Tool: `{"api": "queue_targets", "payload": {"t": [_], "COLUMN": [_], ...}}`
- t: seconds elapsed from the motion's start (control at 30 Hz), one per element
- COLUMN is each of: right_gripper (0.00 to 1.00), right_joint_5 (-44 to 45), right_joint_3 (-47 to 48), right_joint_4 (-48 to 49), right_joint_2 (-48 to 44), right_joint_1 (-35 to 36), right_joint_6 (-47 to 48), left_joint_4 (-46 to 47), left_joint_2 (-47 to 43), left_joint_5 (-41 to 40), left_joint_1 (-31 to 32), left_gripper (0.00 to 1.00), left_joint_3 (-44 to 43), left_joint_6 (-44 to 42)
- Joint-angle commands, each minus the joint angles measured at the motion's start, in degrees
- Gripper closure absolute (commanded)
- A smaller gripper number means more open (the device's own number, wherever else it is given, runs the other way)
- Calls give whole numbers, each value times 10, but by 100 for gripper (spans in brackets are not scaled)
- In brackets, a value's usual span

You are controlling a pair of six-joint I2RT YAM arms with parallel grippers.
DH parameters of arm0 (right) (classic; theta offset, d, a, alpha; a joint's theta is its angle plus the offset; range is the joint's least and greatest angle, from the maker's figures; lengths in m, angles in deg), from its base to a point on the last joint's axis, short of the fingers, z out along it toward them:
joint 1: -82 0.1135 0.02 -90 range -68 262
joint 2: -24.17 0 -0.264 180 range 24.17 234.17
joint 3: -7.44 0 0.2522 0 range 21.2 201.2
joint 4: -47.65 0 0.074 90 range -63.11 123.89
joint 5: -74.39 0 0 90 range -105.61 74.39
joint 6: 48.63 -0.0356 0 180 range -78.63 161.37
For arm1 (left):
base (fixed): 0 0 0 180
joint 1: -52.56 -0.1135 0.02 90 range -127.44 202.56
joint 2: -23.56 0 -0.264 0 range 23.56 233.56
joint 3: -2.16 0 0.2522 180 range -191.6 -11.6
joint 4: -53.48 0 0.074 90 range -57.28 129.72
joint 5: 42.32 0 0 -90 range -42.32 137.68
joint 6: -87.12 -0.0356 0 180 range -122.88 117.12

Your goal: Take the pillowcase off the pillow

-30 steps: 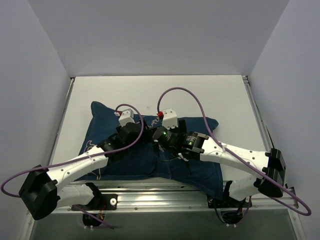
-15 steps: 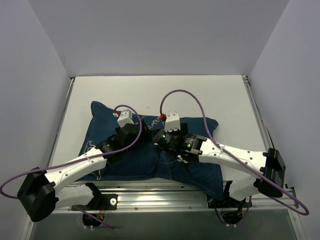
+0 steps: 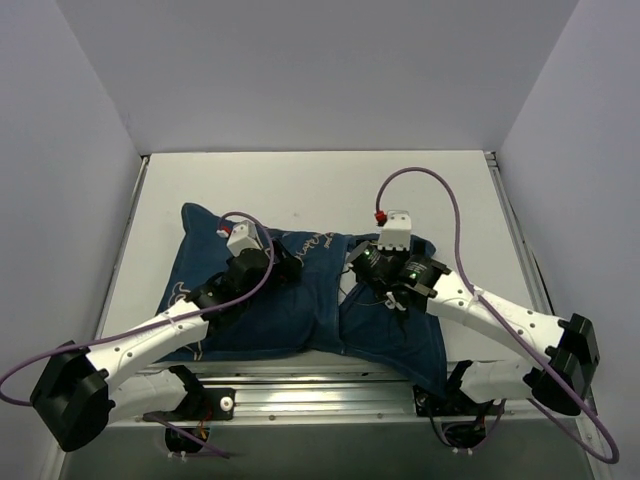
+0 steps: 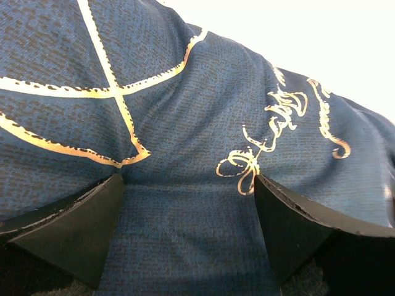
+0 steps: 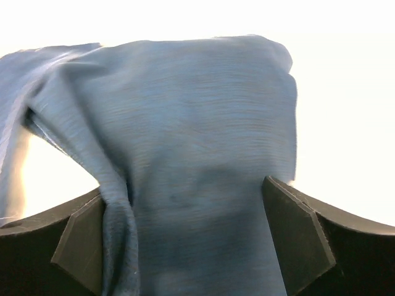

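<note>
A white desk, walled in on three sides, carries a plump navy pillowcase that lies across its near half, just beyond the bases of the two robot arms. The pillow stays mostly out of sight inside it, with a little white showing just left of the right gripper. A deep crease runs front to back through the middle of the fabric.

The left arm reaches in from the near left corner and the right arm from the near right. Both wrists are over the far part of the cover, well apart from each other. Purple cables loop up from the wrists.

The left gripper rests on the cover with its black fingers spread wide and released. Flat cloth lies between them, printed with cream outline drawing and a line of curly script.

The right gripper has a thick raised bunch of the pillowcase between its fingers. The cloth touches both of them and folds sharply against the left one, but the fingers are still wide open around the cover near the far right corner.
</note>
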Motion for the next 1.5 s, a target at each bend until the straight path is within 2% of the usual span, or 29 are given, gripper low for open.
{"api": "queue_targets", "payload": {"t": [0.0,0.13,0.17,0.23,0.27,0.3,0.4,0.5,0.63,0.77,0.8,0.83,0.97,1.03,1.23,1.47], "right_gripper": [17,17,17,23,27,39,57,70,85,88,88,88,88,88,88,87], "right_joint_5": [43,-19,-59,-107,-158,-182,-276,-363,-435,-428,-424,-420,-399,-397,-381,-391], "right_joint_3": [-25,-64,-87,-109,-117,-128,-139,-142,-128,-107,-104,-102,-96,-92,-86,-98], "right_joint_4": [-68,-17,0,51,67,82,148,219,292,314,316,321,321,326,333,346], "right_joint_2": [-31,-70,-78,-96,-98,-99,-101,-102,-85,-63,-60,-53,-39,-34,-36,-33], "right_joint_1": [-60,-148,-183,-213,-231,-233,-232,-227,-207,-166,-160,-150,-141,-138,-136,-135], "right_joint_6": [-17,6,15,45,52,59,85,102,107,104,102,102,104,110,123,128], "left_joint_4": [-118,-121,-123,-130,-132,-134,-143,-145,-162,-195,-201,-214,-233,-231,-215,-165], "left_joint_2": [7,-13,-21,-33,-37,-40,-49,-60,-86,-77,-70,-49,35,88,193,247], "left_joint_5": [28,36,37,41,41,40,40,51,87,95,87,78,35,26,50,96], "left_joint_1": [-19,-42,-51,-60,-65,-66,-68,-66,-58,-14,3,41,126,138,133,120], "left_gripper": [3,3,3,3,3,3,4,4,4,4,4,4,4,5,8,8], "left_joint_3": [57,78,81,86,86,85,66,32,-34,-139,-188,-213,-325,-362,-387,-381], "left_joint_6": [20,23,23,19,18,9,-23,-81,-163,-234,-261,-274,-343,-368,-374,-379]}}
